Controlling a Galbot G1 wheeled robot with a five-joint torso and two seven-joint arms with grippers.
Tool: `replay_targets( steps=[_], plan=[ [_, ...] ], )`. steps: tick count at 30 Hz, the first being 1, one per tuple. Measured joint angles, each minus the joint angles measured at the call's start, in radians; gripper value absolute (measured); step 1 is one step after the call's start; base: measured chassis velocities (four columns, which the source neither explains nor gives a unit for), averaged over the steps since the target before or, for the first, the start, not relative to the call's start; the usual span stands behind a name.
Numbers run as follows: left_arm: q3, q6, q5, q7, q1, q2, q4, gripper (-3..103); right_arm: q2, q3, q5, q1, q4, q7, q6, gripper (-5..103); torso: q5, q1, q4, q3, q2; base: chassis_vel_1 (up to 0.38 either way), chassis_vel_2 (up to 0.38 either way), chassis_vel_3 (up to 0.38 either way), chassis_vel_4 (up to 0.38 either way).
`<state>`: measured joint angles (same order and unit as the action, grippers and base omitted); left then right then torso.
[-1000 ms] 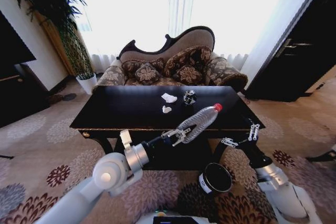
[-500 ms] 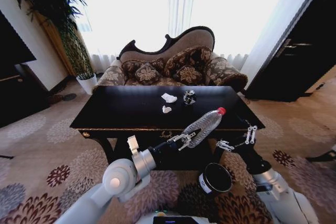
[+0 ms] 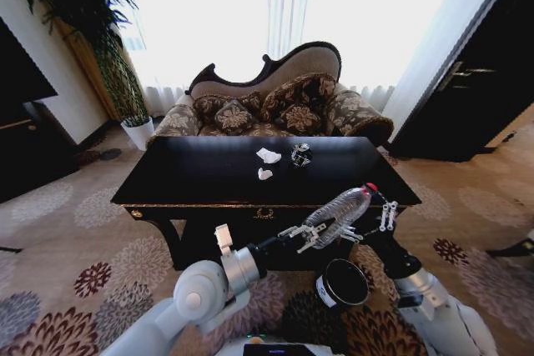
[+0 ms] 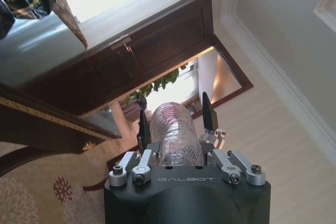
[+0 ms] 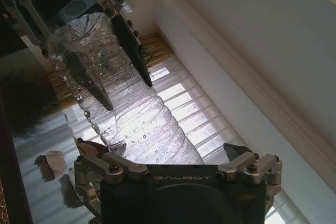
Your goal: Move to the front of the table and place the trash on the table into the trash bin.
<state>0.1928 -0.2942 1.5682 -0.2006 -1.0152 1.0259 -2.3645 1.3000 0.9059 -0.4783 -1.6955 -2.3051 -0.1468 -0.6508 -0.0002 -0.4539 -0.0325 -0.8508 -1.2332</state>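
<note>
The bottle, clear ribbed plastic with a red cap, hangs in the air off the table's front right corner, tilted with the cap up and away from the robot. The left gripper clamps its lower end; in the left wrist view the two dark fingers press either side of the bottle. The right gripper sits at the bottle's cap end with its fingers spread wide; in the right wrist view the bottle runs out from between its fingers, which stand clear of it, toward the left gripper farther off.

The bin, black with a white label whose print is too small to read, stands on the carpet below the bottle, just in front of the table. "GALBOT" is printed on both gripper bodies in the wrist views.

The table is glossy black with a gold emblem on its front rail. On its far half lie two paper wads and a dark shiny wrapper, all well apart from the grippers. Behind the table stands a patterned sofa, with a plant in a white pot to its left and a dark door on the right.
</note>
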Motion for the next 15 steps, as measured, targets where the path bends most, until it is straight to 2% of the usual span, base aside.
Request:
replay_targets(
  steps=[1, 3, 5, 7, 8, 11, 15],
  plan=[
    [0.002, -0.001, -0.001, 0.0, -0.001, -0.001, -0.002, 36, 0.0, -0.001, 0.0, 0.0, 0.0, -0.001, -0.002, 103, 0.0, 0.0, 0.0, 0.0, 0.0, 0.0, 0.0, 0.0, 0.0],
    [0.001, -0.001, -0.001, 0.0, -0.005, -0.004, -0.005, 36, 0.0, -0.002, -0.001, 0.0, 0.003, -0.004, -0.006, 95, 0.0001, 0.0, 0.0, 0.0, 0.0, 0.0, 0.0, 0.0, 0.0],
    [-0.001, -0.001, -0.001, 0.0, -0.006, -0.005, -0.006, 36, -0.001, -0.003, -0.001, 0.0, 0.004, -0.005, -0.007, 95, 0.0, 0.0, 0.0, 0.0, 0.0, 0.0, 0.0, 0.0, 0.0],
    [-0.006, -0.001, -0.003, 0.001, -0.008, -0.008, -0.008, 36, -0.001, -0.006, -0.001, 0.001, 0.005, -0.006, -0.008, 85, 0.0, 0.0, 0.0, 0.0, 0.0, 0.0, 0.0, 0.0, 0.0],
    [-0.006, -0.001, -0.003, 0.001, -0.008, -0.008, -0.008, 36, -0.001, -0.006, -0.001, 0.001, 0.005, -0.006, -0.008, 85, 0.0, 0.0, 0.0, 0.0, 0.0, 0.0, 0.0, 0.0, 0.0],
    [-0.016, -0.006, -0.005, 0.001, -0.005, -0.011, -0.011, 36, -0.001, -0.008, -0.001, 0.001, 0.006, -0.007, -0.011, 71, 0.0, 0.0, 0.0001, 0.0, 0.0, 0.0, 0.0, 0.0, 0.0],
    [-0.02, -0.009, -0.004, 0.001, 0.008, -0.013, -0.01, 36, 0.001, -0.01, 0.003, 0.001, 0.007, -0.008, -0.013, 64, 0.0, 0.0, 0.0, 0.0, 0.0, 0.0, 0.0, 0.0, 0.0]
  ],
)
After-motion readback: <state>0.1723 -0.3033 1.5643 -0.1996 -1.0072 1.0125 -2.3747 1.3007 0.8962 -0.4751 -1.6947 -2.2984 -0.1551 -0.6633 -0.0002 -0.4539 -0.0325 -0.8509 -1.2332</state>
